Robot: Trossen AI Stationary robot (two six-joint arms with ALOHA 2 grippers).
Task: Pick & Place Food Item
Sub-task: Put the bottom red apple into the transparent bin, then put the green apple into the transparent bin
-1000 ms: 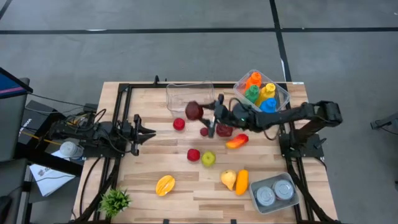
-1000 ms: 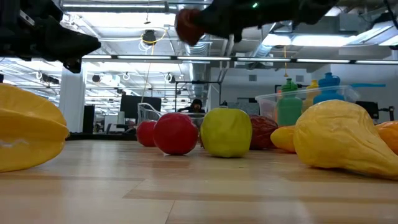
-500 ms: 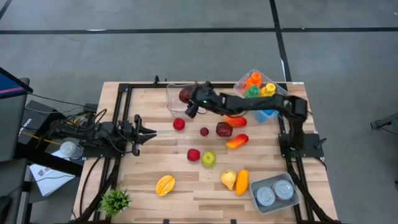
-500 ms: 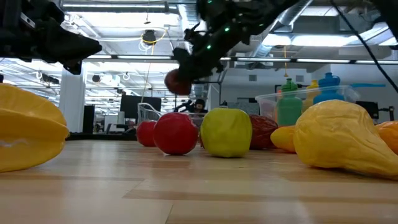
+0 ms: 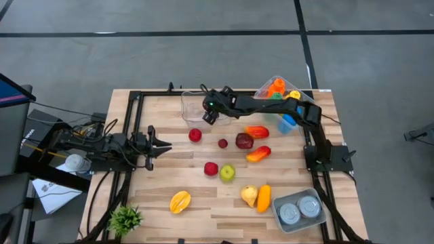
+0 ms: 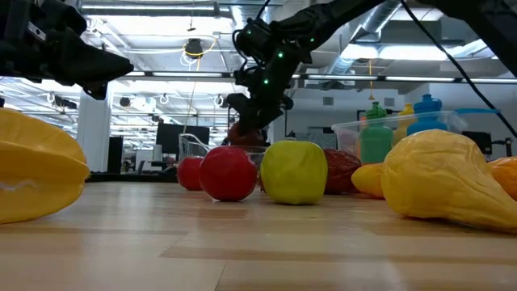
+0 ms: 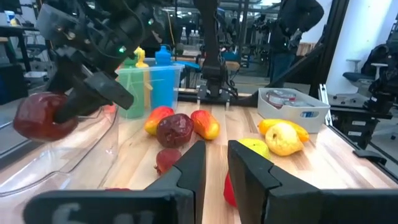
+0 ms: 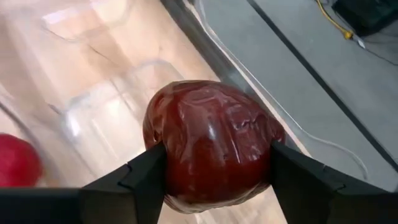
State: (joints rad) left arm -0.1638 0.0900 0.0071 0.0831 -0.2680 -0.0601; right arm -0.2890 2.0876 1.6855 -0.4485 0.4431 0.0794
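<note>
Your table carries scattered fruit, with a clear tub at its far edge. Your right gripper pinches the dark red fruit over that tub. Left gripper waits at the left, fingers nearly pressed together.

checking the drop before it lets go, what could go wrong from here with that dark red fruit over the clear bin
1. The right tool holds the dark red fruit only by its sides; released over the clear bin's rim instead of its inside, it could bounce out.
2. The fruit looks glossy and rounded, so it might slip early.
3. Outside the bin, it could roll into the small red fruit nearby.
</note>
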